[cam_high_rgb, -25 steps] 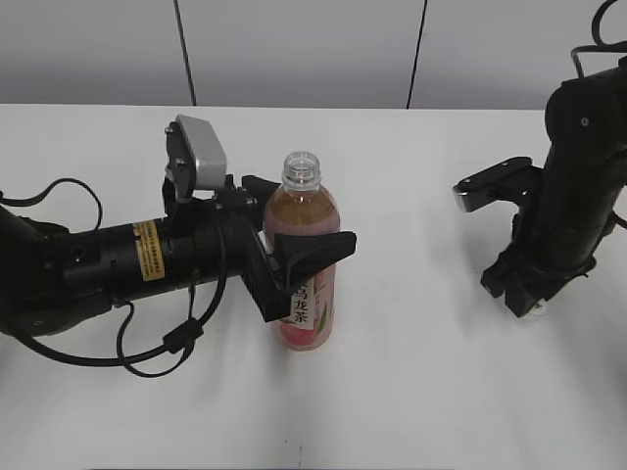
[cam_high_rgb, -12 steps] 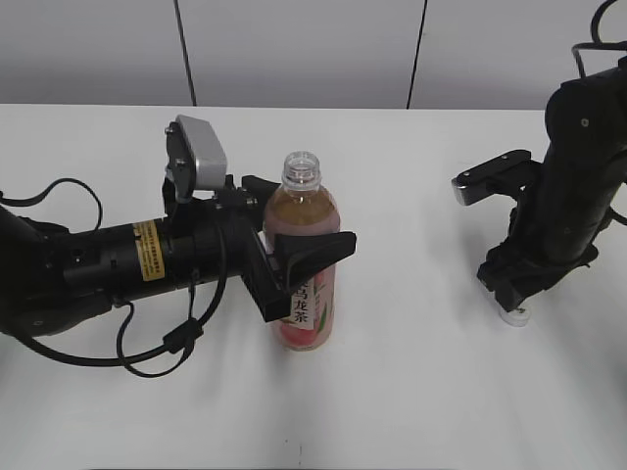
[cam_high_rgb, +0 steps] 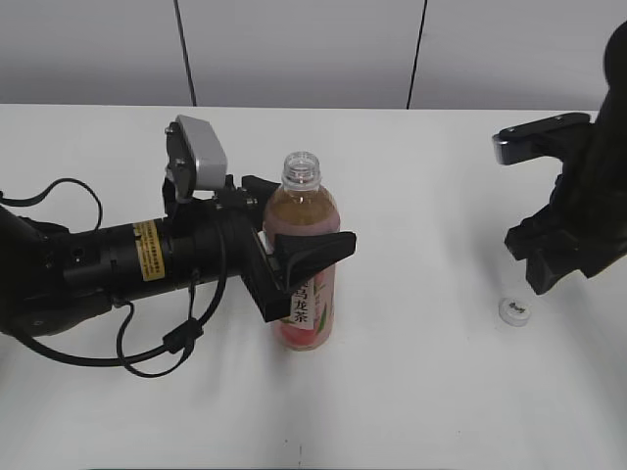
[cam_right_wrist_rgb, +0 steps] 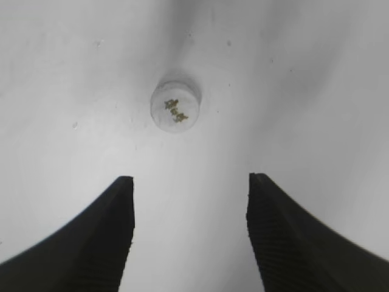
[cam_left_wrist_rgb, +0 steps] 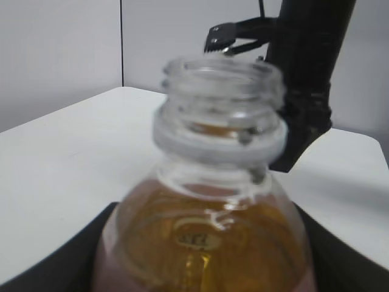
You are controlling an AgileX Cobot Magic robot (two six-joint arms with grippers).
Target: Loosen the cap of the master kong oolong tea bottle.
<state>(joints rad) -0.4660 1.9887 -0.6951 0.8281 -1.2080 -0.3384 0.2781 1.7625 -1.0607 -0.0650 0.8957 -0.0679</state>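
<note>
The master kong oolong tea bottle [cam_high_rgb: 306, 264] stands upright in the middle of the table with its neck bare and open [cam_left_wrist_rgb: 219, 103]. My left gripper [cam_high_rgb: 299, 257] is shut on the bottle's body from the left, its black jaws on both sides. The small white cap [cam_high_rgb: 513, 311] lies alone on the table at the right, logo up [cam_right_wrist_rgb: 175, 107]. My right gripper [cam_high_rgb: 551, 269] hangs above and just behind the cap, open, with nothing between its fingers [cam_right_wrist_rgb: 189, 201].
The white table [cam_high_rgb: 431, 392] ends at a grey panelled wall [cam_high_rgb: 294, 49] behind. Black cables [cam_high_rgb: 147, 343] loop on the table beside my left arm.
My right gripper has opened, let go of the cap onto the table and risen up and to the right. The left gripper and bottle have not moved.
</note>
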